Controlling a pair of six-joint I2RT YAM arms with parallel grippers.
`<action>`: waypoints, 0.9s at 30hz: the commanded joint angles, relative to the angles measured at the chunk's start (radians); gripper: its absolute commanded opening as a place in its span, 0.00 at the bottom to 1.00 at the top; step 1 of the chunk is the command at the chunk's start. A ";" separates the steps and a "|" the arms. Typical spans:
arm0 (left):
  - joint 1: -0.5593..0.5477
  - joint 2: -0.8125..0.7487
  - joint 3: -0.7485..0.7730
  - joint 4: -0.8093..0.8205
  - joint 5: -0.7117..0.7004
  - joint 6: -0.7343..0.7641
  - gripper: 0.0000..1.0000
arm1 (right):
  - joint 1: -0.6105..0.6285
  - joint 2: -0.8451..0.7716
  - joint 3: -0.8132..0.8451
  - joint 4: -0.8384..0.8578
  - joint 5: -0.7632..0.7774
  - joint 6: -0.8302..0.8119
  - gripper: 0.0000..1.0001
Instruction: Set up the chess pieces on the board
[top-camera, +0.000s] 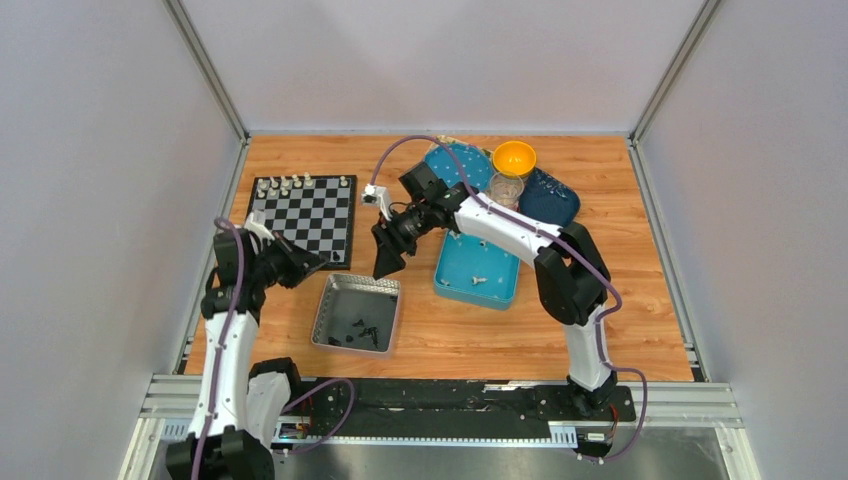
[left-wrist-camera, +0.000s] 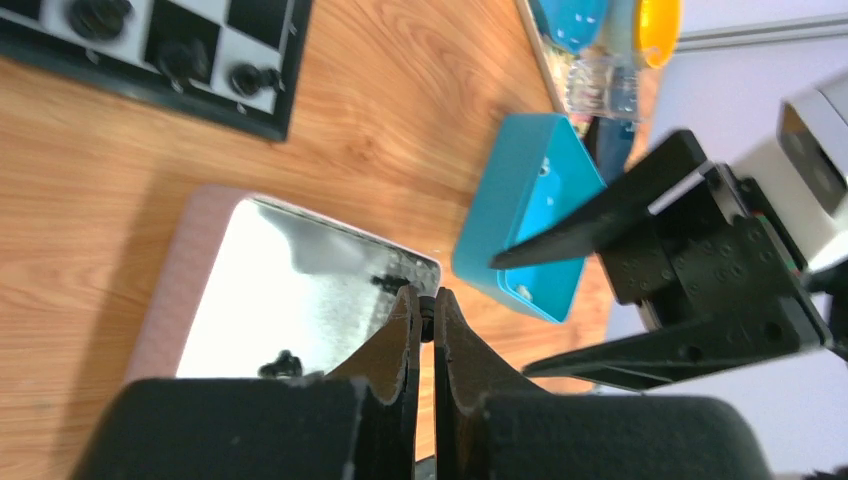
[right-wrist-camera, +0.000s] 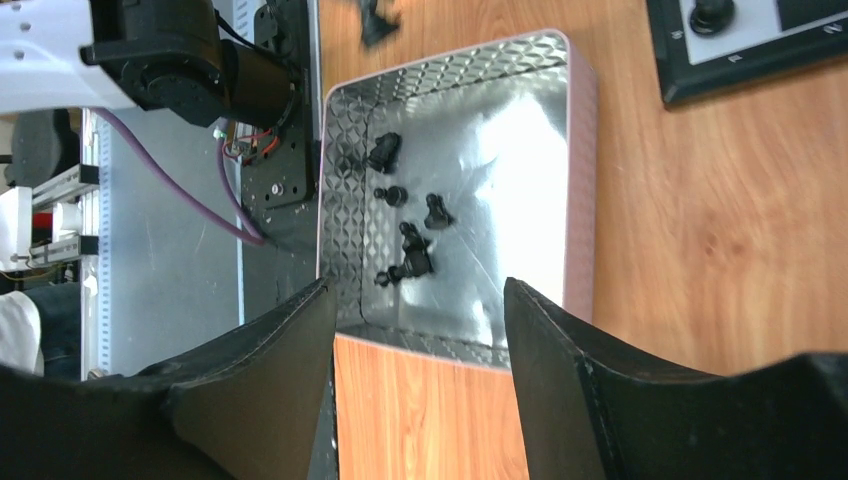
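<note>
wooden tabletop: tiny black plastic chessmen (right-wrist-camera: 415, 262), probably light and slippery, lie in the silver metal tray (top-camera: 340, 300) at lower centre; grip each narrow stem. left gripper (left-wrist-camera: 425, 300) pinches one; right gripper (right-wrist-camera: 418, 290) is spread.

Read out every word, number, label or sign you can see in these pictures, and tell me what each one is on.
No text can be read in any view.
chessboard: small light marks on its dark border in the right wrist view, too small and blurred to read.
metal tray: no lettering visible.
blue tray: no lettering visible.
</note>
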 joint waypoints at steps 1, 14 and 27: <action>-0.005 0.162 0.215 -0.188 -0.183 0.267 0.00 | -0.011 -0.102 0.067 -0.193 -0.032 -0.193 0.65; -0.011 0.587 0.542 -0.119 -0.490 0.583 0.00 | -0.011 -0.220 -0.058 -0.207 -0.055 -0.271 0.65; -0.011 0.822 0.554 0.074 -0.506 0.631 0.00 | -0.013 -0.214 -0.058 -0.207 -0.075 -0.276 0.65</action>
